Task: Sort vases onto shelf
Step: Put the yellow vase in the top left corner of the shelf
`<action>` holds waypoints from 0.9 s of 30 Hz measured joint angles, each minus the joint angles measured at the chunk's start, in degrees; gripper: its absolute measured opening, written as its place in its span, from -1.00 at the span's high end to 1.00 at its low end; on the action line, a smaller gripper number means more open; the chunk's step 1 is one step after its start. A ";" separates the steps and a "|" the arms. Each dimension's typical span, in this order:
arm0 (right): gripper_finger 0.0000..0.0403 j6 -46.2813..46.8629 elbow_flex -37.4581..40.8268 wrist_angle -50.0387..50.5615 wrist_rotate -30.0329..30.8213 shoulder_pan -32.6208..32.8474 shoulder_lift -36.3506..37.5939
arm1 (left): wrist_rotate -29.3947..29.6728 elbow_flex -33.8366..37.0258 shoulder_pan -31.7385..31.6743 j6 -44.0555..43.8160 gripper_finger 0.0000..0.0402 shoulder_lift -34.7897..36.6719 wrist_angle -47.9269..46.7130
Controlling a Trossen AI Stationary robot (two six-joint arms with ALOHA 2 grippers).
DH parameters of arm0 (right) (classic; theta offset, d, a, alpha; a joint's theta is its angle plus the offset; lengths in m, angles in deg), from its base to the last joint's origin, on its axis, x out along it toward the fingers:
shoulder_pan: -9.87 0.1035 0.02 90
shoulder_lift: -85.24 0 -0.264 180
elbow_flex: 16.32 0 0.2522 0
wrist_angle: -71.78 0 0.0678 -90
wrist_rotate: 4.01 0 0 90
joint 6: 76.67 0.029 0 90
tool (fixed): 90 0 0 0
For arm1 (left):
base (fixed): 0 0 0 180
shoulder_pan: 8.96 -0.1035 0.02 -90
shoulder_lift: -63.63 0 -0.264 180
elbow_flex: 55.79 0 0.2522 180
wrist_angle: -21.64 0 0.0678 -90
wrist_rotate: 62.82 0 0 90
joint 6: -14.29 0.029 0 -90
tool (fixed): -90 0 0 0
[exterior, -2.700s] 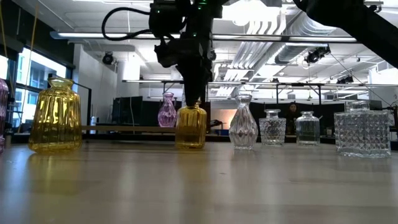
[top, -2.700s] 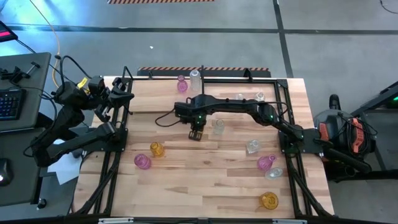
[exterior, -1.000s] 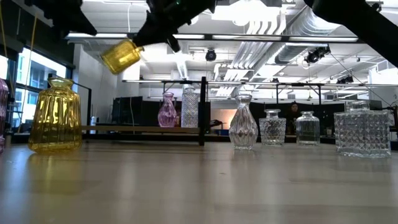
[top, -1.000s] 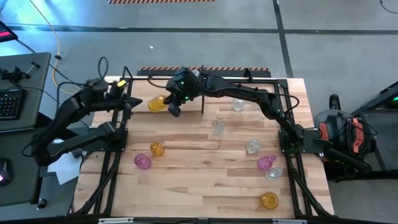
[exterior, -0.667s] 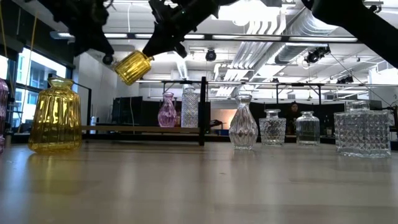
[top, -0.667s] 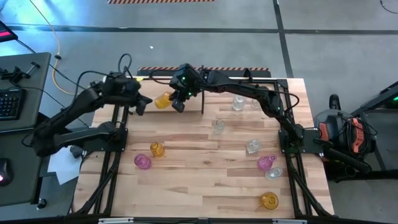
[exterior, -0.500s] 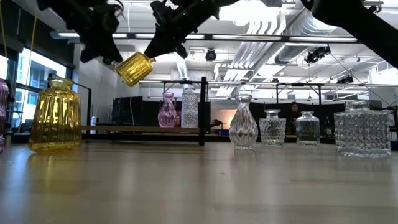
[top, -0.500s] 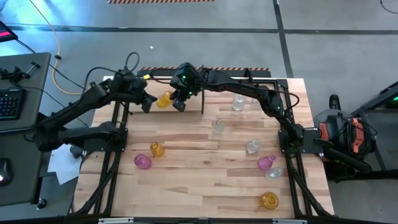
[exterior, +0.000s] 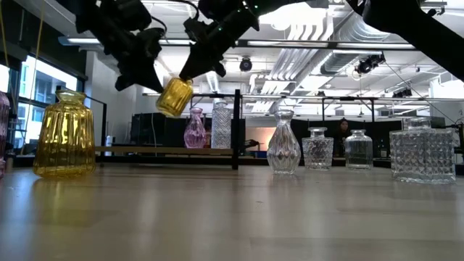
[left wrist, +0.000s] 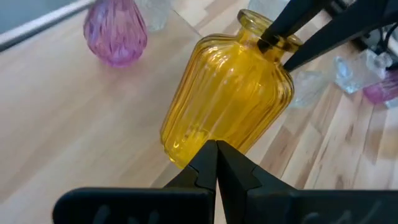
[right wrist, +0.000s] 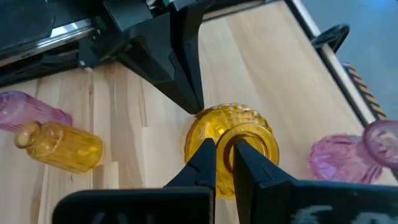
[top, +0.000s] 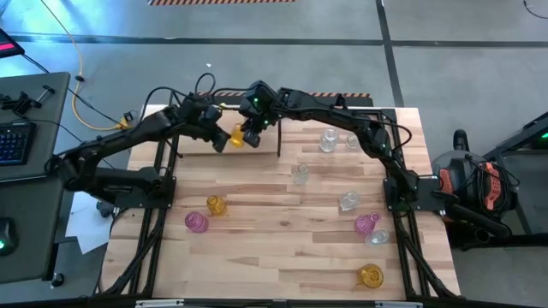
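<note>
An amber vase [top: 235,135] hangs tilted in the air over the far left of the table, beside the shelf's black upright divider [top: 279,139]. My right gripper [top: 249,137] is shut on its mouth. My left gripper [top: 220,141] is shut, its tips at the vase's base end. In the low view the vase [exterior: 175,96] hangs between my left gripper [exterior: 150,82] and my right gripper [exterior: 191,71]. A pink vase [exterior: 194,128] and a clear vase [exterior: 220,125] stand on their bases on the shelf behind it. My left gripper's shut fingertips [left wrist: 216,148] meet the amber vase's lower body [left wrist: 186,140] close to its base, coming slantwise down from the table's left. My right gripper holds the vase's mouth rim [right wrist: 252,142], one finger inside the neck and one outside [left wrist: 273,38]. It comes slantwise from above and from the right. The vase is lifted clear, tilted, base toward the left.
Loose vases lie or stand on the tabletop: a small amber one [top: 216,205], pink ones [top: 196,222] [top: 366,224], clear ones [top: 300,174] [top: 347,201], another amber [top: 370,275]. Clear vases [top: 328,139] stand right of the divider. Bare wood lies at the near middle.
My left gripper has swung in from the table's left edge toward the amber vase and down, until its shut tips meet the base end. My right gripper has carried the vase up and to the left, then a little back to the right and lower, and the vase's base has tipped further down.
</note>
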 joint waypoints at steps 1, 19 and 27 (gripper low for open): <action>1.00 0.00 0.46 -0.20 -0.25 -0.03 0.00 | -0.11 0.00 0.02 0.03 1.00 -0.45 0.09; 1.00 -10.89 6.96 -0.55 3.99 -0.03 0.07 | -3.82 -0.15 -3.27 -7.81 1.00 12.93 0.85; 1.00 -20.71 6.87 4.16 5.59 -0.57 0.07 | -3.80 -0.15 -4.00 -12.41 1.00 19.47 0.35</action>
